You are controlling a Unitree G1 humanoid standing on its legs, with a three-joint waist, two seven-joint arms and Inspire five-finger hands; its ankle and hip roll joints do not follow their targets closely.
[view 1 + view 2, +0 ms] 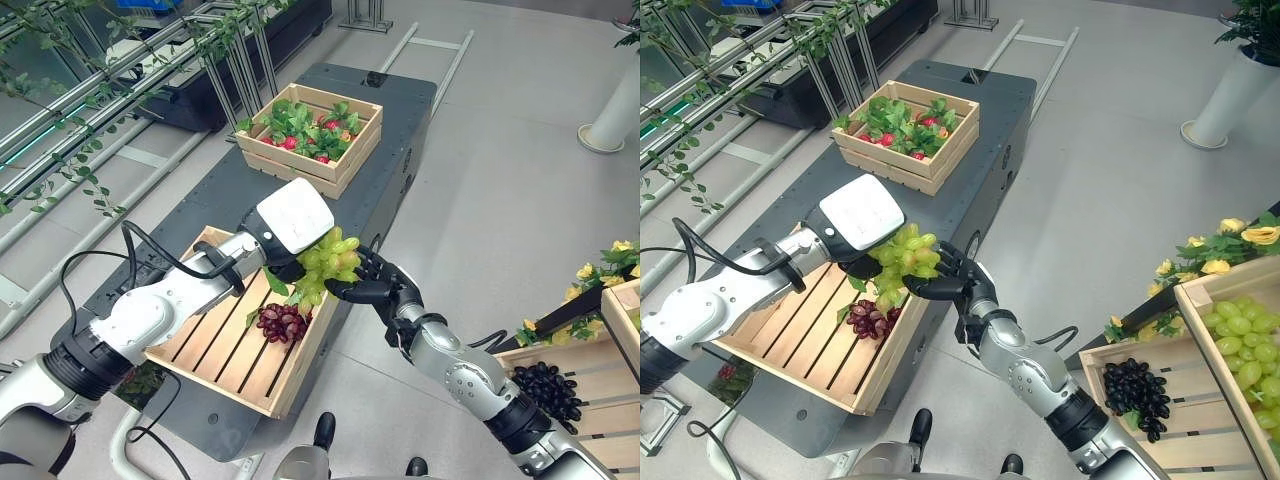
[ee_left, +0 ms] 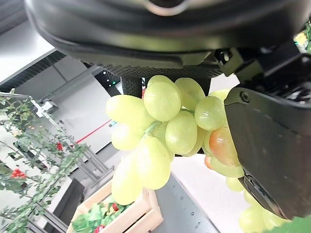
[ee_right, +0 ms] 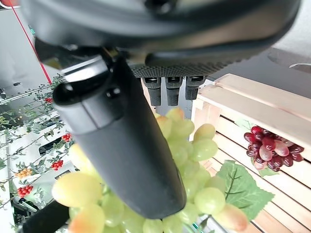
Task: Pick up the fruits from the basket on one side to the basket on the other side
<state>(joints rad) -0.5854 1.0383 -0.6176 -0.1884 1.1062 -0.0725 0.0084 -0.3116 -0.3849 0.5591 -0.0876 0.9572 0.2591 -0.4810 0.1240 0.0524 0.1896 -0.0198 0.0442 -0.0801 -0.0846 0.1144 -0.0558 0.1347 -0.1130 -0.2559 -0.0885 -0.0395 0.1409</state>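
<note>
A grey floor surrounds a dark tabletop (image 1: 400, 130) carrying two wooden crates. Over the near crate (image 1: 215, 345), at its right edge, both hands meet on a green grape bunch (image 1: 328, 262): the left hand (image 1: 292, 222) curls round its top, while the right hand (image 1: 372, 283) cups it from below with open fingers. Red grapes (image 1: 282, 322) already lie in that crate. Black grapes (image 1: 1137, 392) and more green ones wait in crates on the right, so much remains.

Four wooden crates are showing: one slatted crate (image 1: 800, 345) and one strawberry crate (image 1: 908, 135) on the dark bench (image 1: 980, 110), two more crates (image 1: 1195, 420) at the right. Four grape bunches are showing: two green (image 1: 902, 262) (image 1: 1245, 340), one red (image 1: 870, 318), one black (image 1: 1135, 392).
</note>
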